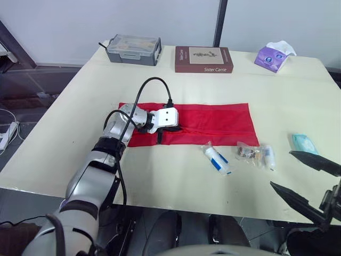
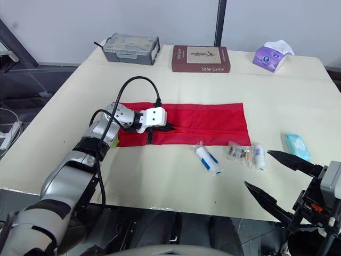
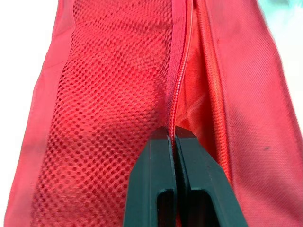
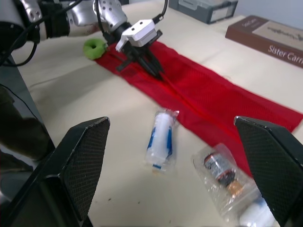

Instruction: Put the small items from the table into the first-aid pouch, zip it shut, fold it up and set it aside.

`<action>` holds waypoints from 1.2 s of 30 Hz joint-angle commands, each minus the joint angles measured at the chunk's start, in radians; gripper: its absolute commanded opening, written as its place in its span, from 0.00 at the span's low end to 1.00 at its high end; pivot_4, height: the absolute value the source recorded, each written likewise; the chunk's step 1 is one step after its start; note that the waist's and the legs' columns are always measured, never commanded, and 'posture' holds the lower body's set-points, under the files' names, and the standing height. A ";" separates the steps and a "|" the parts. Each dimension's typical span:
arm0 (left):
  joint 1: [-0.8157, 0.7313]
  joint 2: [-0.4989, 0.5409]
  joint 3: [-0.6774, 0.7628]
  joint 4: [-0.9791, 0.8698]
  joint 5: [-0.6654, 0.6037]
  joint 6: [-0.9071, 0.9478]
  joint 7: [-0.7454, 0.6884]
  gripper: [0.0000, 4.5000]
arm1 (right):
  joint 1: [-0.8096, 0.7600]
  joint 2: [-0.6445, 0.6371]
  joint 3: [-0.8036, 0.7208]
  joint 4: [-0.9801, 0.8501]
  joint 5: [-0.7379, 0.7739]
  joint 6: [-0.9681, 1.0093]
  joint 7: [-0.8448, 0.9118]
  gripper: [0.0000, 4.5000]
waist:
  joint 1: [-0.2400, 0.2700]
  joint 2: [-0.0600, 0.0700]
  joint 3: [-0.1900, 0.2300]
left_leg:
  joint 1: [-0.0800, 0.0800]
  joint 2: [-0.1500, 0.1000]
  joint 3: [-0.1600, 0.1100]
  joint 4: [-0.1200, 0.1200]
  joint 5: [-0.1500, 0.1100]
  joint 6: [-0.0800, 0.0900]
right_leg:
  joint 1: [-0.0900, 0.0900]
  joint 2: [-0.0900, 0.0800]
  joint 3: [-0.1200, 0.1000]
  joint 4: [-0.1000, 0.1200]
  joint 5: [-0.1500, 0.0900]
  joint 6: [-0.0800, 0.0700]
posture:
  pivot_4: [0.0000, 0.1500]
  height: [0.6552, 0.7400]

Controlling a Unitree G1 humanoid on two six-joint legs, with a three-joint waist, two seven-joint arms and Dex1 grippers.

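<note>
The red first-aid pouch [image 1: 213, 120] lies spread flat in the middle of the table. My left gripper [image 3: 175, 136] rests on its left part, fingers pressed together on the zipper line beside the mesh panel. A bagged white-and-blue tube [image 1: 217, 160], a bagged dark item [image 1: 248, 153] and a small white bottle [image 1: 269, 157] lie just in front of the pouch's right end. A teal packet [image 1: 305, 143] sits further right. My right gripper [image 1: 281, 168] hovers open over the table's near right edge, apart from these items. A green roll [image 4: 94, 47] sits at the pouch's left end.
A grey plastic case [image 1: 134, 49], a brown book [image 1: 203, 58] and a purple tissue pack [image 1: 273, 56] line the table's far edge. A black cable [image 1: 144, 88] arcs over my left wrist. The near table edge [image 1: 160, 205] is close.
</note>
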 commanded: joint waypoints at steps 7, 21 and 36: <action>-0.110 -0.078 0.034 0.169 0.004 -0.043 -0.013 0.01 | -0.064 -0.052 -0.005 -0.009 -0.007 0.026 -0.096 1.00 | 0.000 0.000 0.000 | 0.000 0.000 0.000 0.000 0.000 0.000 | 0.000 0.000 0.000 0.000 0.000 0.000 | 1.00 1.00; -0.028 -0.085 0.086 -0.025 -0.057 0.147 -0.107 0.01 | -0.537 -0.188 0.843 0.005 -0.113 0.349 -0.730 1.00 | -0.003 -0.002 -0.001 | 0.000 0.000 0.000 0.002 0.000 0.000 | 0.000 0.000 0.001 0.003 0.000 0.000 | 1.00 1.00; 0.019 -0.073 0.088 -0.177 -0.085 0.281 -0.112 0.00 | -0.923 0.136 1.147 0.270 -0.299 0.665 -0.821 0.87 | -0.005 -0.003 -0.002 | 0.000 -0.001 0.000 0.003 0.000 0.000 | -0.001 0.001 0.001 0.006 0.000 0.000 | 1.00 1.00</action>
